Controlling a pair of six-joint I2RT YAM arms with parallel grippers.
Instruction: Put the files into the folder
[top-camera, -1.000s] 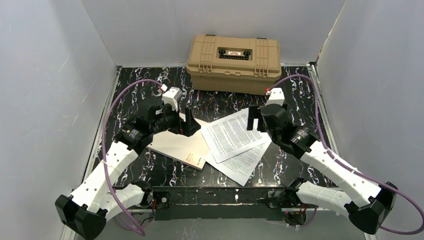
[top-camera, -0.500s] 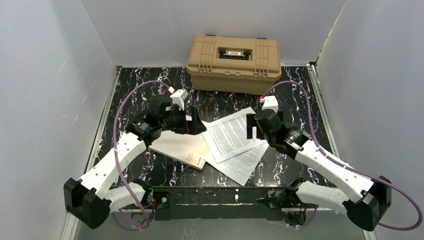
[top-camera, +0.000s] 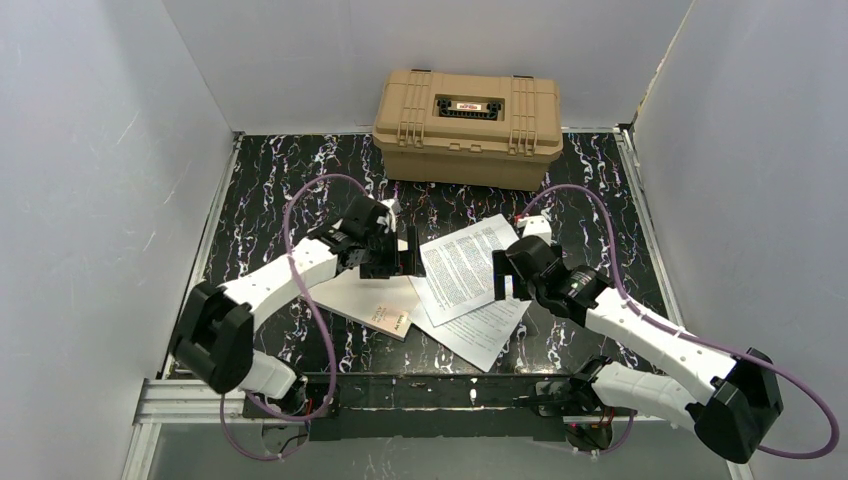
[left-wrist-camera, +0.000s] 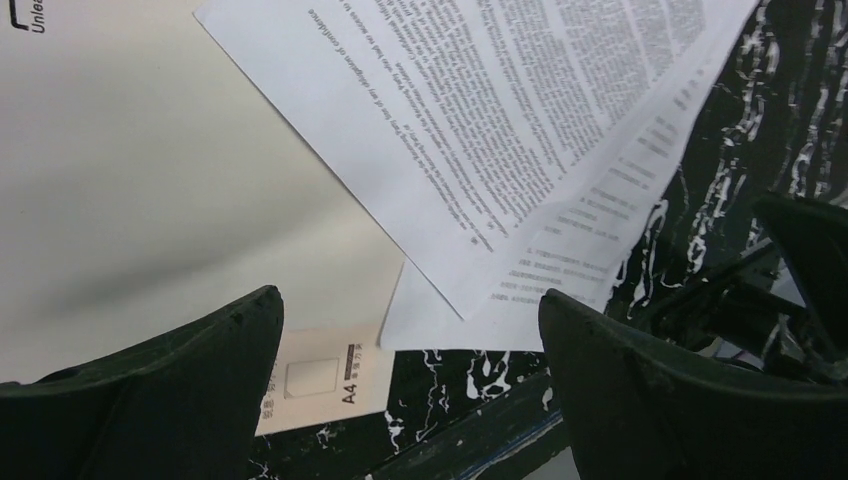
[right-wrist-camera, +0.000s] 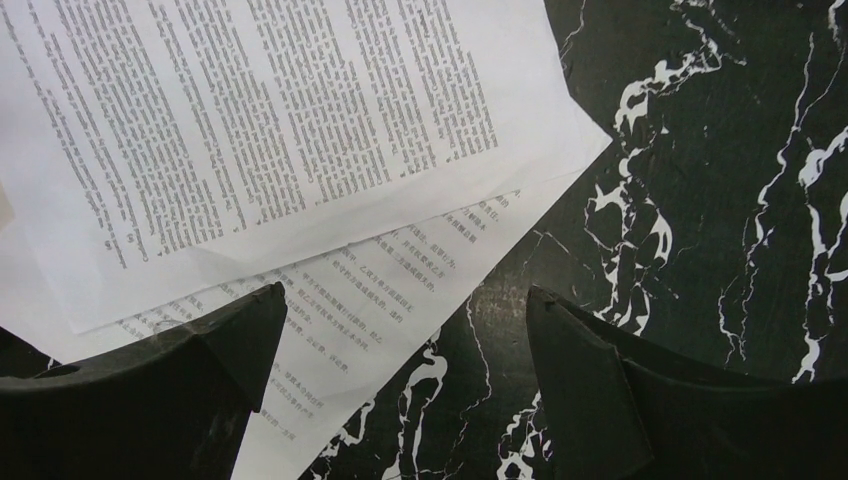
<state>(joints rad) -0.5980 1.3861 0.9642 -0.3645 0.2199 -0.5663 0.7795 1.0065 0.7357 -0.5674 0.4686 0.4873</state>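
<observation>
The files (top-camera: 462, 268) are white printed sheets fanned at the middle of the black marbled table, a lower sheet (top-camera: 482, 328) sticking out toward the near edge. Their left corner overlaps the closed cream-beige folder (top-camera: 362, 298). My left gripper (top-camera: 398, 260) hovers open over that overlap. In the left wrist view the folder (left-wrist-camera: 150, 180) and files (left-wrist-camera: 480, 110) lie beyond the wide-apart gripper (left-wrist-camera: 408, 293). My right gripper (top-camera: 506, 274) hangs open above the sheets' right edge. In the right wrist view the files (right-wrist-camera: 250, 130) lie partly between its empty fingers (right-wrist-camera: 405, 291).
A tan plastic hard case (top-camera: 467, 113) stands shut against the back wall. Grey walls enclose the table on three sides. The arms' black base rail (top-camera: 430, 390) runs along the near edge. Purple cables loop over both arms.
Both arms have come lower. The left gripper moved right to the folder-and-paper overlap; the right gripper moved nearer, over the sheets' right edge. Both stayed open; the papers have not shifted.
</observation>
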